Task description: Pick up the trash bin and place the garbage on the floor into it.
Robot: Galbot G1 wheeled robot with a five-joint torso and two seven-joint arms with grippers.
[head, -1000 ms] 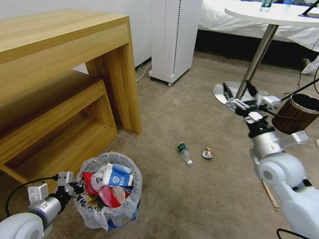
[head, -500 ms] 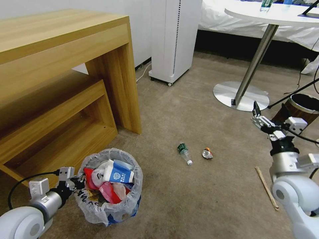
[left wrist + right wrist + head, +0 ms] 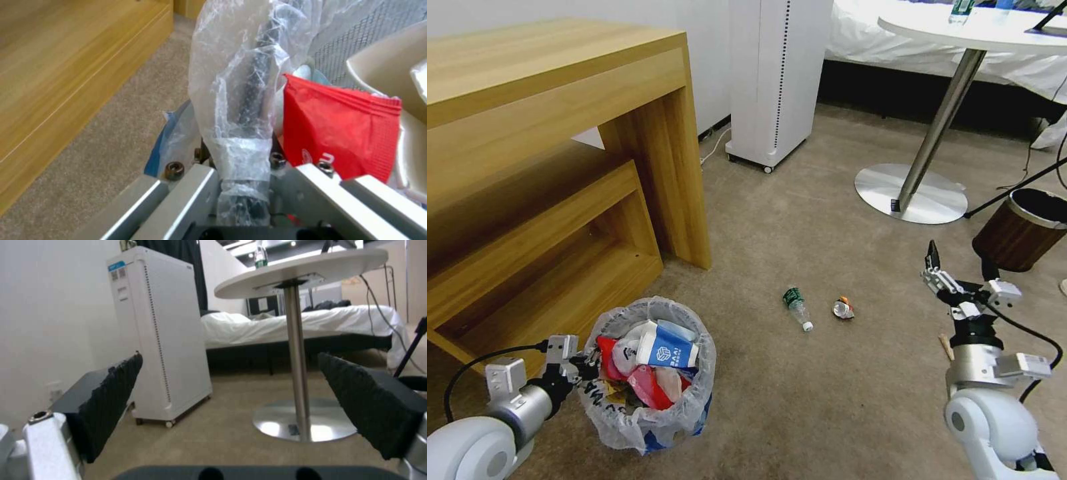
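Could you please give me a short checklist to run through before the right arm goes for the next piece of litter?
1. Left gripper clamped on the trash bin's bagged rim: ok, the left wrist view shows the rim between its closed fingers.
2. Right gripper empty and open: ok, pads spread wide with nothing between.
3. Green-label bottle lying free on the carpet: ok.
4. Crushed can beside it, clear of the bottle: ok.
5. Wooden stick reachable: cannot tell, the right arm hides most of it.
6. Room left in the bin: not ok, litter is heaped to the rim.
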